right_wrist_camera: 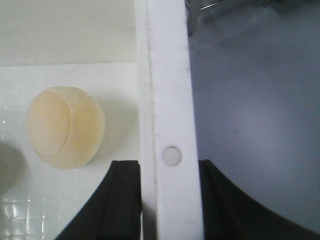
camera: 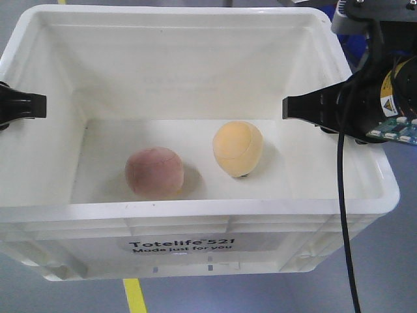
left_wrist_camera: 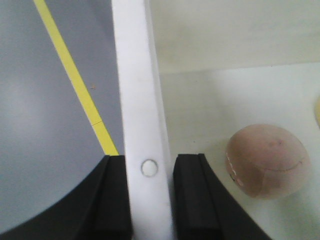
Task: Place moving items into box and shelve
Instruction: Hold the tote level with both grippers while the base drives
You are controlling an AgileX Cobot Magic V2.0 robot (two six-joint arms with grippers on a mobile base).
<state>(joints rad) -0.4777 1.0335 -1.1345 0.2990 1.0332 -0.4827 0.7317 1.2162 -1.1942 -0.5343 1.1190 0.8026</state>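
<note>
Gripping box [camera: 195, 212] rim: left pincer [left_wrist_camera: 150, 167], right pincer [right_wrist_camera: 170, 172] | pink ball [camera: 154, 172], yellow ball [camera: 238, 149] inside

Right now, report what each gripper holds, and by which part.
Both hold the white tote by its rim: the left gripper clamps the left side rim, the right gripper the right side rim. The pink ball and yellow ball lie loose inside.

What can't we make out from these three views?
Left tool: front view's left edge cuts off all but one finger.
Yellow ball: dark spot under it, too small to identify; left wrist view's right edge cuts it to a sliver.
Box underside: hidden by the box itself.
</note>
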